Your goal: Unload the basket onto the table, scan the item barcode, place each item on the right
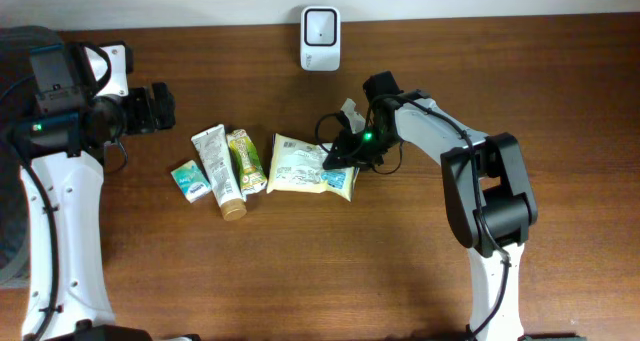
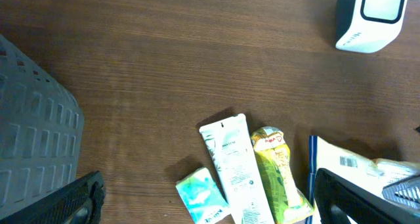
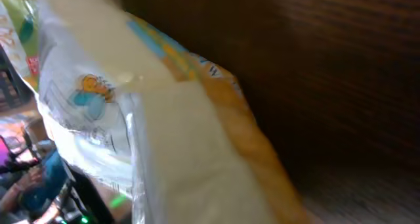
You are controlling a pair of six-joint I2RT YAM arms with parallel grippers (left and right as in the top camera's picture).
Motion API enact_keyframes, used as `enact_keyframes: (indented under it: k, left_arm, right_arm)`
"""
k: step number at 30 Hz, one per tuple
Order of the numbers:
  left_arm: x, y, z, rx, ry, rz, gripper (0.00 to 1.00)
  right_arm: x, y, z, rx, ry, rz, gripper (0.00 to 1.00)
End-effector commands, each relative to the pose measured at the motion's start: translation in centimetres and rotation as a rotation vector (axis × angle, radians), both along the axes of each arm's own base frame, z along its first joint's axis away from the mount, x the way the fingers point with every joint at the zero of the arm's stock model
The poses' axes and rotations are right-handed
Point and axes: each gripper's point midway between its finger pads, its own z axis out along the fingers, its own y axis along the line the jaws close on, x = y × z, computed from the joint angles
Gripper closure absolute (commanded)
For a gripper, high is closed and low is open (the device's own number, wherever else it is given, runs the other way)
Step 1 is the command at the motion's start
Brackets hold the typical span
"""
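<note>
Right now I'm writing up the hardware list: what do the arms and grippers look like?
The left arm and right arm both have white links joined by black motor housings. The left gripper and right gripper are black. A green light glows by the right wrist, where thin black cables loop.

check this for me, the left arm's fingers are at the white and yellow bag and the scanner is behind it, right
No, the overhead view shows the right arm's fingers at the white and yellow bag; the left arm is off to the side. The scanner is behind it.
</note>
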Motion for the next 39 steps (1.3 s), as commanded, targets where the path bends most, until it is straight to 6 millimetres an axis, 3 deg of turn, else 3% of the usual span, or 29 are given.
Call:
enact_keyframes:
  k: [1,3,5,8,9,12,14,16,18,22,26,28,32,36,39]
  left_arm:
    - [0.0,-0.1,0.6,0.008,-0.019,-0.019,0.01]
    - [0.0,-0.1,0.6,0.008,-0.019,-0.019,0.01]
    - [0.0,-0.1,0.6,0.008,-0.018,-0.019,0.01]
    - [0.0,-0.1,0.6,0.008,-0.019,-0.019,0.01]
    - [0.0,-0.1,0.6,0.008,-0.019,-0.019,0.01]
    - [0.0,-0.1,0.6,0.008,-0.018,-0.019,0.01]
    - [0.0,-0.1,0.6,0.008,-0.019,-0.019,0.01]
    - [0.0,-0.1,0.6,0.008,-0.019,-0.019,0.01]
    - [0.0,-0.1,0.6,0.008,-0.018,-0.019,0.01]
    - [0.0,-0.1,0.6,0.008,-0.018,-0.019,0.01]
    - [0.0,-0.1,0.6,0.008,-0.018,-0.019,0.01]
    - [0.0,-0.1,0.6,0.008,-0.018,-0.019,0.01]
    - [0.0,-0.1,0.6,0.008,-0.018,-0.019,0.01]
    - [0.0,-0.1,0.6,0.008,-0.018,-0.019,0.01]
    - [0.0,-0.1,0.6,0.008,-0.018,-0.019,0.01]
  right_arm:
    - [0.0,-0.5,-1.4,-0.052,0.000,-0.012,0.85]
    - [0.4,-0.3,-0.3,-0.019,-0.009,-0.013,0.96]
    - [1.3,-0.3,2.7,0.051,-0.071,-0.002,0.96]
    - [2.9,-1.6,10.6,0.096,-0.282,0.006,0.96]
    - [2.9,-2.2,14.0,0.111,-0.375,0.014,0.96]
    - [2.0,-3.6,21.4,0.138,-0.568,0.022,0.96]
    - [0.8,-4.5,25.0,0.149,-0.665,0.032,0.96]
    - [-0.6,-5.4,27.3,0.146,-0.713,0.032,0.96]
    - [-2.3,-6.1,27.8,0.145,-0.705,0.057,0.96]
    - [-5.2,-7.2,27.0,0.091,-0.687,0.168,0.96]
    - [-4.6,-8.5,27.9,-0.016,-0.729,0.162,0.96]
    - [-2.7,-9.6,27.8,-0.111,-0.752,0.081,0.96]
    - [2.8,-11.8,27.2,-0.481,-0.863,-0.133,0.96]
    - [7.9,-9.2,29.3,-0.682,-1.152,-0.137,0.96]
    - [12.3,-7.6,30.0,-0.972,-1.388,-0.033,0.96]
